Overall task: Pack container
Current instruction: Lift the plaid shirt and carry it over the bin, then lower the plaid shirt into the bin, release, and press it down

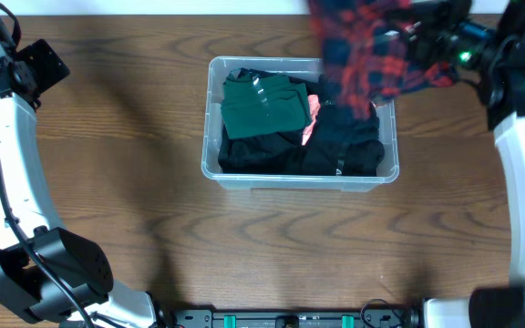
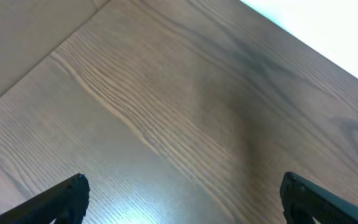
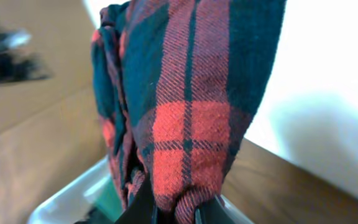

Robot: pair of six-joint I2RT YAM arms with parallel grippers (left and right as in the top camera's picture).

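Two pincers, two states: the right pincer (image 3: 174, 214) is clenched on a bunched red-and-navy plaid shirt (image 3: 185, 99), which hangs above the far right corner of the container (image 1: 210, 128). The left pincer (image 2: 182, 199) hangs released over bare desk (image 2: 166, 112), well apart. The step in hand looks like bringing the shirt in — next it likely needs lowering over the middle, then letting go clear of the rim. The container — clear plastic, rounded corners — sits mid-desk, holding a green garment (image 1: 262, 105) and black clothes (image 1: 349, 146).
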